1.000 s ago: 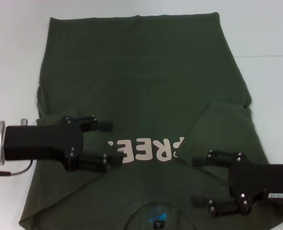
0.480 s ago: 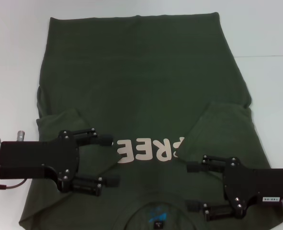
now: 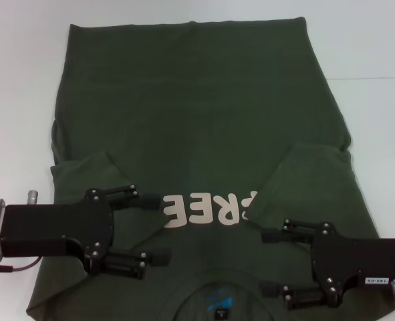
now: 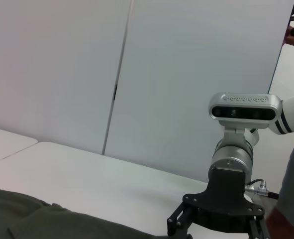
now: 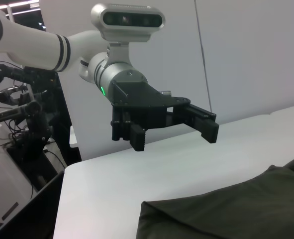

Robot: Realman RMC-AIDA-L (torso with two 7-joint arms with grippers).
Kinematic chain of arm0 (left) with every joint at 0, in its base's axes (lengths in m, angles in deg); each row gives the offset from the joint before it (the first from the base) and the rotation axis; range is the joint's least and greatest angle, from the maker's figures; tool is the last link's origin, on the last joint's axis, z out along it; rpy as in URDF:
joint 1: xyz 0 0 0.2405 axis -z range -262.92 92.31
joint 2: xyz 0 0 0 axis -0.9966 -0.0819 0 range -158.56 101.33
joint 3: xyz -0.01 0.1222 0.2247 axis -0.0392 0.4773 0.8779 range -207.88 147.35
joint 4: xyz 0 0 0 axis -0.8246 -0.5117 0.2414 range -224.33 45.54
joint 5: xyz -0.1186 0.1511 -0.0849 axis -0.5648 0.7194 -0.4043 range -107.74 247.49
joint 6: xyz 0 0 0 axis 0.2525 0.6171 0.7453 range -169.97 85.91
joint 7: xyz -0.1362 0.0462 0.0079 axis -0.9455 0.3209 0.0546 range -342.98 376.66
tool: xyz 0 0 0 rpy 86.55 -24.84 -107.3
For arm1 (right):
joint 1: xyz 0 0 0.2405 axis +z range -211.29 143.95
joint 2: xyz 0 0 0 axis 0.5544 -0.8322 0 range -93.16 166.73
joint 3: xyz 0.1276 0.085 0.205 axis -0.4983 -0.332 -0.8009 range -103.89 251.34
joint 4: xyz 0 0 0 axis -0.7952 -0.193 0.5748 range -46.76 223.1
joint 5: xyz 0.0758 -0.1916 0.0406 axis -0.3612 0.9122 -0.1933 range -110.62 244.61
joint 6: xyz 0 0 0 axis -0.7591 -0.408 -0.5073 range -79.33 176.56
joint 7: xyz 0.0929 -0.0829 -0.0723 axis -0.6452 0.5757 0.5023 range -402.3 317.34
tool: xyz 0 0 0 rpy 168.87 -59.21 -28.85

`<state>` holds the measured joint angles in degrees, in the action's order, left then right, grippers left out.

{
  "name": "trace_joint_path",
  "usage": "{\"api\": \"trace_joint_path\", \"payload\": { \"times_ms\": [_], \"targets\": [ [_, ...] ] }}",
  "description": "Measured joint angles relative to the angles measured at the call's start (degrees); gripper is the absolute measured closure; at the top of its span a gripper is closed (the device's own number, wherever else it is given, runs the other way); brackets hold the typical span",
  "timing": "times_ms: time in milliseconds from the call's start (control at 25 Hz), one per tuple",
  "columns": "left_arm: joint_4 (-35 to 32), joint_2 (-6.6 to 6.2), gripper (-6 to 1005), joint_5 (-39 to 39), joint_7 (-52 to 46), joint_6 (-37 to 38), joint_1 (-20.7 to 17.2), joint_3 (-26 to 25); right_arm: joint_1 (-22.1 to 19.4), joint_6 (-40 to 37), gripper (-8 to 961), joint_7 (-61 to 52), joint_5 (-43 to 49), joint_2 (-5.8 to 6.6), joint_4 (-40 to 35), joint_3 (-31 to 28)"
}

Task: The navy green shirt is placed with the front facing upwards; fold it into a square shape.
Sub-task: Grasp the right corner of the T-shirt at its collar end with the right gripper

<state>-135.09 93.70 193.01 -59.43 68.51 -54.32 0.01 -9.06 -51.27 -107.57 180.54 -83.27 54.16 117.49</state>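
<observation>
The navy green shirt (image 3: 197, 134) lies spread on the white table (image 3: 17, 80), collar toward the robot and hem at the far side. At the near edge of the head view the round neckline shows, with a small blue print (image 3: 218, 295) inside it. Just beyond that, pale beige letters (image 3: 207, 208) run across the chest, reading upside down from the robot's side. Both sleeves are folded in over the body: the left one forms a flap beside the left gripper (image 3: 158, 227), the right one a flap just beyond the right gripper (image 3: 269, 263). The left gripper hovers over the chest at the lettering's left end, its fingers spread wide and holding nothing. The right gripper hovers over the shirt's right shoulder area, fingers likewise spread and empty. Farther off, the dark olive cloth lies flat with faint creases, ending in a straight hem.
</observation>
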Motion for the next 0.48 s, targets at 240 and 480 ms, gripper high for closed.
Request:
{"api": "trace_joint_path", "payload": {
  "times_ms": [240,480],
  "targets": [
    [0.0,0.1,50,0.1,-0.6,0.0,-0.6,-0.2,-0.2,0.4,51,-0.8,0.1,0.31,-0.6,-0.5],
    [0.5,0.2,49,-0.1,-1.4,-0.6,-0.6,-0.6,-2.0,0.8,54,-12.7,1.0,0.46,-10.3,-0.8]
  ]
}}
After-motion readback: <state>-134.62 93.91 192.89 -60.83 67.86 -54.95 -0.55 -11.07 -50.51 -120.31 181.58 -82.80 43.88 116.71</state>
